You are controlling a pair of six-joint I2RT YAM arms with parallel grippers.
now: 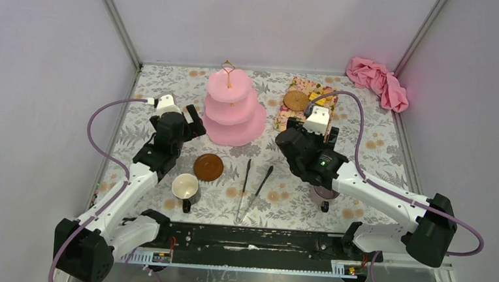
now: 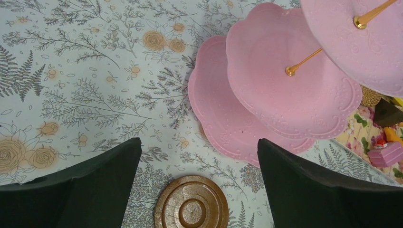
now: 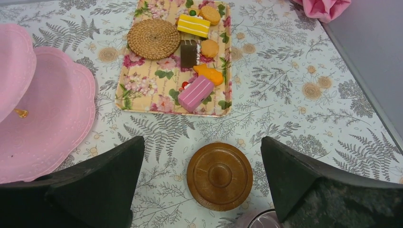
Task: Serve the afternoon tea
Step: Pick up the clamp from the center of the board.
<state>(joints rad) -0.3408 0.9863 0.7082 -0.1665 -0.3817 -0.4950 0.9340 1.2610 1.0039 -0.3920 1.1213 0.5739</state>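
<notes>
The left gripper (image 2: 198, 141) is wide open and holds nothing. It hangs above the flowery table (image 1: 377, 149), just beside the pink cake stand (image 1: 234, 107). The cake stand has 3 plates, big at the bottom and small at the top. It stands near the back of the table. The left saucer (image 1: 208, 167) is brown and round. It lies flat on the table in front of the cake stand, below the left gripper's open jaws. The white mug (image 1: 185, 187) stands close to that saucer, on the near side.

The right gripper (image 3: 200, 140) is wide open too and holds nothing. The right saucer (image 3: 219, 175) lies flat on the table below its open jaws. The purple mug (image 1: 325, 195) stands under the right arm, mostly hidden.

Past the right gripper lies a flowery tray (image 3: 142, 95). The little orange biscuits (image 3: 209, 48) lie on it with cake pieces (image 3: 195, 93) and a round woven mat (image 3: 153, 38). The black tongs (image 1: 262, 181) lie between the 2 mugs. A pink cloth (image 1: 378, 80) sits in the back right corner.
</notes>
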